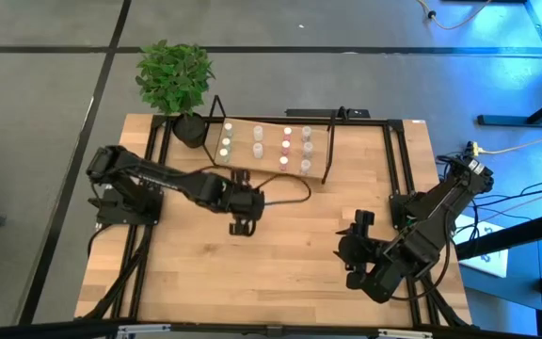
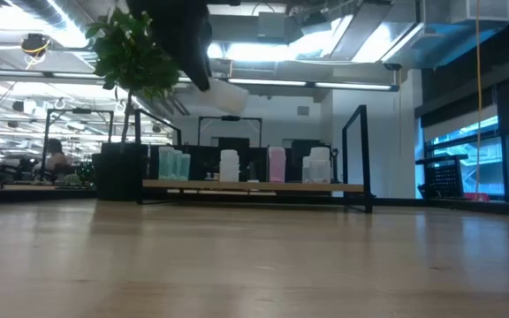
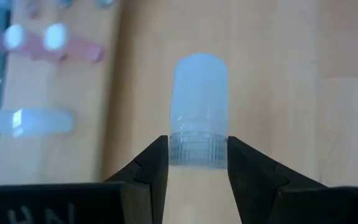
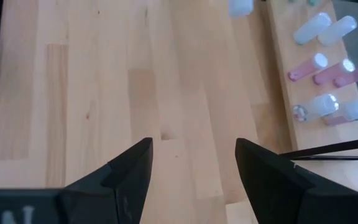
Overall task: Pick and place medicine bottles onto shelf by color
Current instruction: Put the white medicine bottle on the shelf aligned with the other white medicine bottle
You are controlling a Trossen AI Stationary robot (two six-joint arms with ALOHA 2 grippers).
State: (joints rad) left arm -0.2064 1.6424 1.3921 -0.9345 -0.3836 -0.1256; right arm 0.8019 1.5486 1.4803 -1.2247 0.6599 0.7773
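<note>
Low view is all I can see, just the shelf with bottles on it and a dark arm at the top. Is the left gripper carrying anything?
Observer: Yes. The left gripper is shut on a pale translucent bottle, pinching its ribbed end.
Operator: Where is it over the table?
Observer: Beside the shelf, on the long side away from the plant, above bare table.
Operator: And the right gripper?
Observer: The right gripper is open and empty, over the table's right part, well clear of the shelf.
</note>
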